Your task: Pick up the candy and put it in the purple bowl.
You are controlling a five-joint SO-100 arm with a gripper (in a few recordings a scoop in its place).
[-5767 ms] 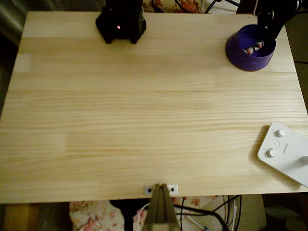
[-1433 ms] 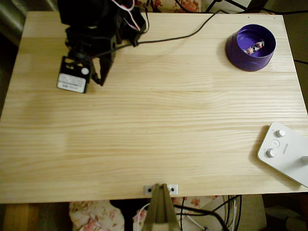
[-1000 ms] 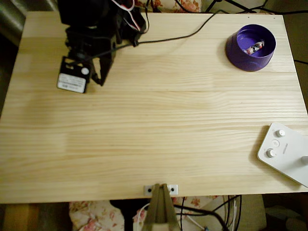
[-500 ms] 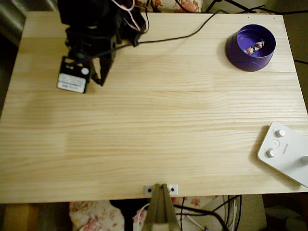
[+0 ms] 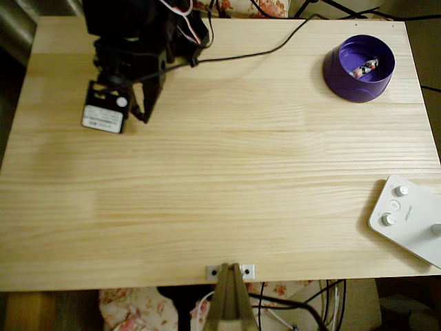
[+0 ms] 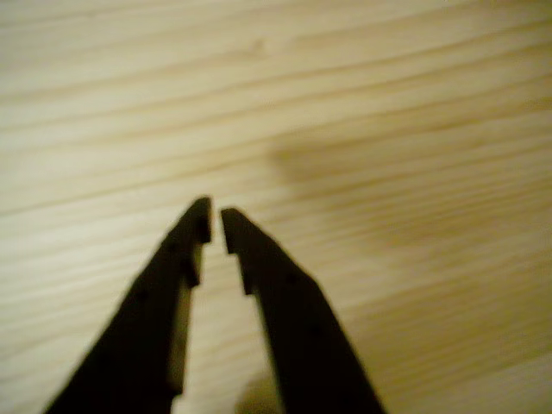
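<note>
Candy lies inside round purple bowl; dark tapered tool nearly closed, empty.

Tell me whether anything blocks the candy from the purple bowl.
Nothing does: the candy already lies inside the purple bowl at the table's far right corner in the overhead view. The gripper is far off at the left, tips nearly closed with nothing between them.

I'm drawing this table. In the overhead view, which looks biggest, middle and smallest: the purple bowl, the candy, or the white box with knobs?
1. White box with knobs, though the picture's edge cuts it off
2. Purple bowl, looking nearly as big
3. Candy, tiny, lying inside the bowl
</note>
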